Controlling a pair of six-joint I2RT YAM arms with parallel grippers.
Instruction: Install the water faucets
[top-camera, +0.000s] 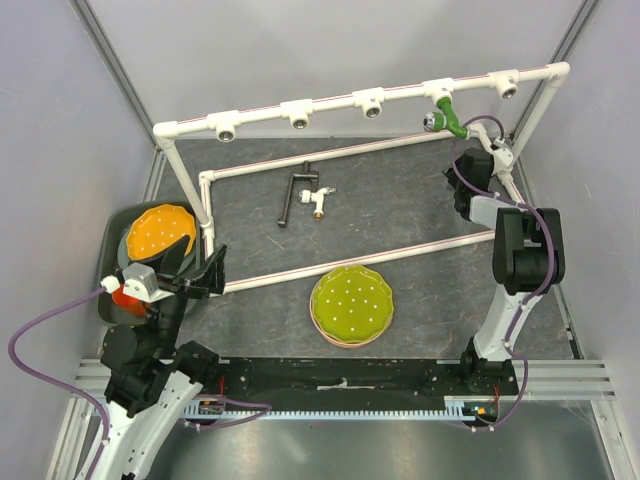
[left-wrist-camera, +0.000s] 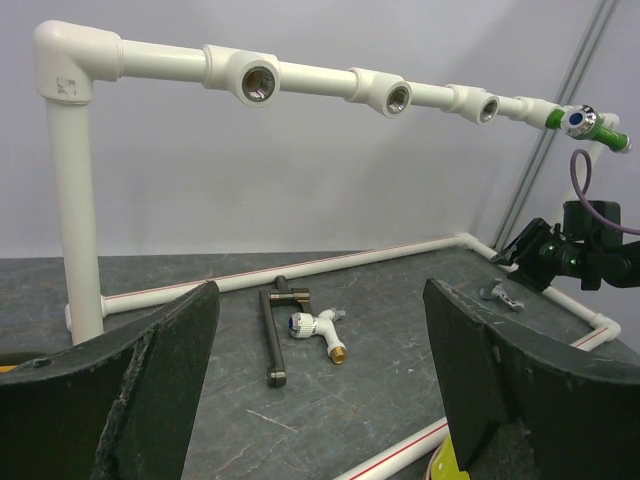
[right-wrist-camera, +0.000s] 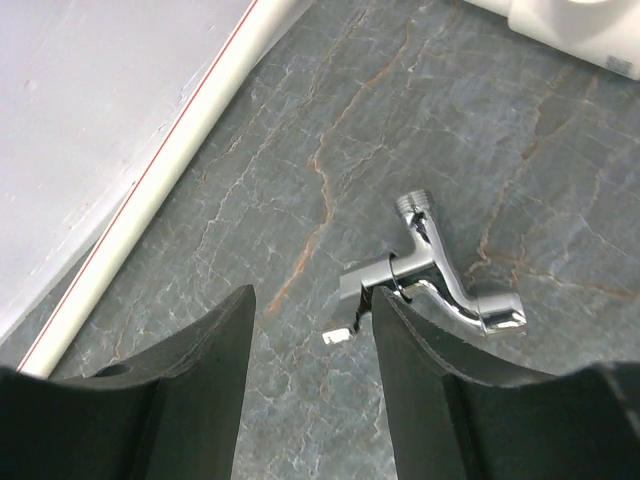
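Observation:
A shiny silver water faucet (right-wrist-camera: 440, 275) lies flat on the dark mat at the far right, also visible as the small silver faucet (left-wrist-camera: 502, 294). My right gripper (right-wrist-camera: 312, 295) hangs just above it, open with a moderate gap; the right finger (right-wrist-camera: 420, 370) overlaps the faucet's body, and only the lever tip pokes into the gap. A white water faucet with a brass end (top-camera: 320, 203) (left-wrist-camera: 320, 328) lies mid-mat beside a black L-shaped bar (top-camera: 296, 192). My left gripper (top-camera: 197, 262) (left-wrist-camera: 320, 290) stands wide open and empty at the near left.
The white pipe frame (top-camera: 300, 112) spans the back with several open tee sockets; a green-bodied tap (top-camera: 447, 118) sits in one at the right. Low frame pipes (top-camera: 350, 262) cross the mat. An orange plate (top-camera: 160, 230) lies at the left, a green plate (top-camera: 352, 305) at the near centre.

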